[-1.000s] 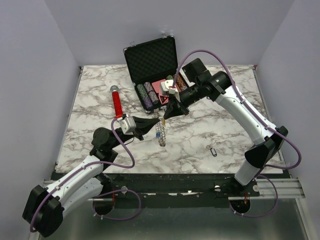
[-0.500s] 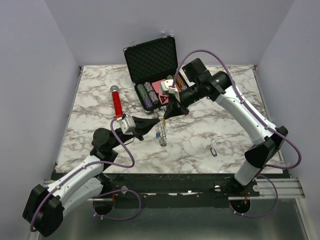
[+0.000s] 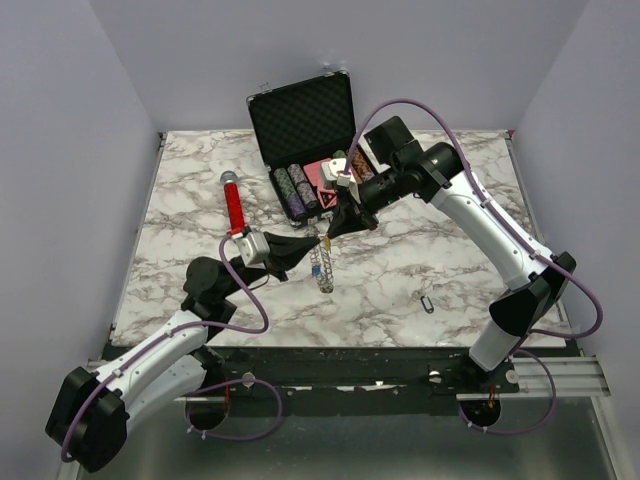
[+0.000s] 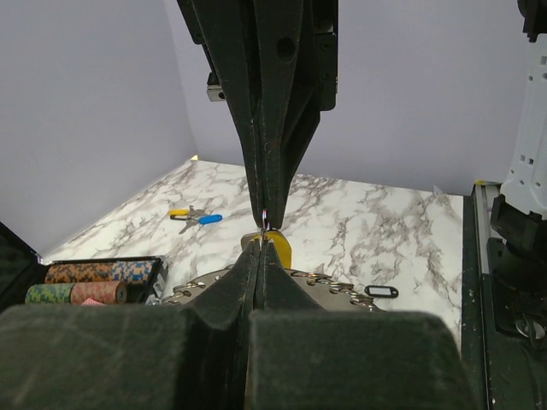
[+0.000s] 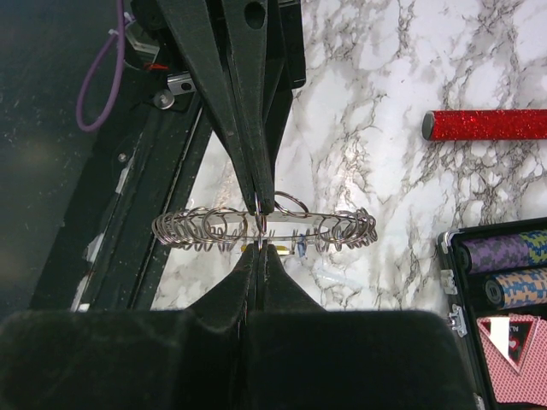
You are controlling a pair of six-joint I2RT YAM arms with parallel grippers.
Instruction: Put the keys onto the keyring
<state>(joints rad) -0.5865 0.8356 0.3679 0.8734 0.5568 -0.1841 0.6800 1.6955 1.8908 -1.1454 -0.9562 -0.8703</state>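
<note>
In front of the open chip case (image 3: pixel 305 140), the keyring (image 3: pixel 321 268) is gripped in the closed jaws of the left gripper (image 3: pixel 316 243). A yellow-tagged key (image 4: pixel 279 250) is pinched by the right gripper (image 3: pixel 330 235). A black-tagged key (image 3: pixel 427 302) lies farther from the case on the marbled surface (image 3: pixel 180 230), enclosed by lilac walls (image 3: pixel 300 40).

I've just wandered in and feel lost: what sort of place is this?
Probably a robotics test bench: a left arm and right arm bolted to a marble-patterned table, boxed in by plain walls, plus a chip case and red microphone.
</note>
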